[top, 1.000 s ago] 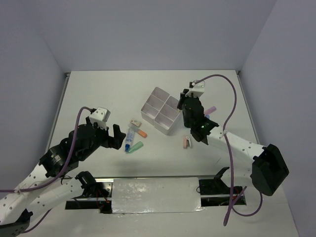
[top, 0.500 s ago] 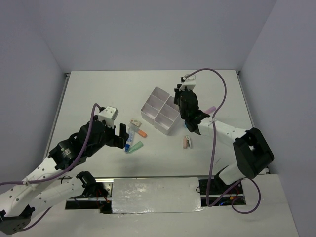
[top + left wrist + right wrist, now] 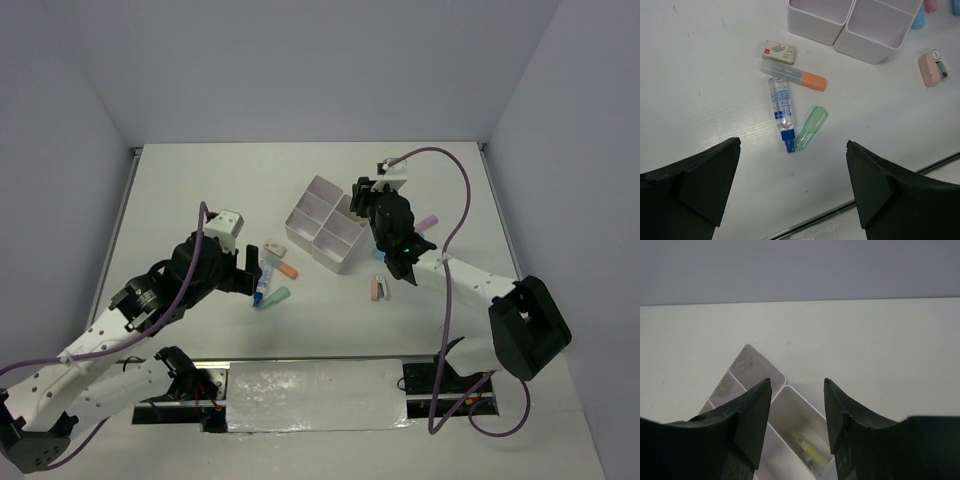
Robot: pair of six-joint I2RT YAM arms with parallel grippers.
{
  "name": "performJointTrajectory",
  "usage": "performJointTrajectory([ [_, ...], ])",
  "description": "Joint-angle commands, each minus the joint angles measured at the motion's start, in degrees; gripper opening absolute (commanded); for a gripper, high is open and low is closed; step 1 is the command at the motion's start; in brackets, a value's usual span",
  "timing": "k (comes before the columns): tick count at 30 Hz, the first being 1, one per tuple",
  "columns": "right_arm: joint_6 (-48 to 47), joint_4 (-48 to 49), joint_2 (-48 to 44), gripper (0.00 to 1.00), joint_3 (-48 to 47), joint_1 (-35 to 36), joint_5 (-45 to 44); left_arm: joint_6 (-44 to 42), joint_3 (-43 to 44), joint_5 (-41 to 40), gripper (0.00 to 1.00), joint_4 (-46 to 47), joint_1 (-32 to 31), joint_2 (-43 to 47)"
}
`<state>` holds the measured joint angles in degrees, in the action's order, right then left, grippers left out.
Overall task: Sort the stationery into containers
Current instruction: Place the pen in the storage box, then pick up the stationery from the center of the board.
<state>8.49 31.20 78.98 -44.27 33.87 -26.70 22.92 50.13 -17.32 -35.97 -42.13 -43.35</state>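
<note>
White worktop [image 3: 200, 190] fills the overhead view. The six-compartment box [image 3: 305, 243] sits near its middle, with the right end effector [image 3: 362, 203] hovering over the box's right-hand side and the left end effector [image 3: 243, 272] poised beside a loose cluster of stationery.

From the left wrist, its jaws gape fully and hold nothing. They frame the blue-capped tube [image 3: 780, 105], green highlighter [image 3: 811, 127] and orange highlighter [image 3: 795, 76], probably lining up a pick.

From the right wrist, the jaws stand partly apart and empty. A yellow pen [image 3: 807, 451] lies in the compartment below, where a drop would land.
</note>
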Motion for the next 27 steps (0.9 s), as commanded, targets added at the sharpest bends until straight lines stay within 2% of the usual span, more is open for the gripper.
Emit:
performJointTrajectory([
  [1,1.61,0.45,-5.57,0.54,-0.72,0.32,-0.63,2.65,1.55,1.06,0.99,1.34,1.87,-3.21],
  [5,5.74,-17.54,-9.45,0.54,-5.64,2.25,1.90,8.63,1.72,2.73,0.99,1.17,2.75,-10.51],
  [8,7.50,-27.20,-12.35,0.55,-7.14,5.15,2.96,13.01,3.22,-1.75,0.99,-1.39,2.93,-17.36],
  [9,8.64,-29.33,-13.23,0.56,-7.14,7.24,2.53,13.64,3.39,-1.66,0.99,-1.30,2.84,-18.86],
  [10,9.34,-31.10,-14.46,0.65,-6.97,8.31,2.35,14.25,3.48,-0.97,0.99,-1.04,2.93,-21.48],
  [14,12.77,-41.29,-17.80,0.65,-5.39,12.79,2.88,16.54,2.79,-0.61,0.99,1.86,3.80,-26.69],
  [19,15.24,-43.07,-25.36,0.65,0.23,15.35,7.53,15.49,-0.55,1.94,0.93,7.83,7.76,-31.43],
  [24,15.85,-42.19,-30.02,0.65,3.75,15.97,11.40,14.70,-2.23,4.66,0.77,12.93,8.55,-36.00],
  [27,15.68,-42.71,-30.55,0.65,4.19,16.93,11.41,14.88,-2.05,4.14,0.75,13.47,8.91,-37.67],
])
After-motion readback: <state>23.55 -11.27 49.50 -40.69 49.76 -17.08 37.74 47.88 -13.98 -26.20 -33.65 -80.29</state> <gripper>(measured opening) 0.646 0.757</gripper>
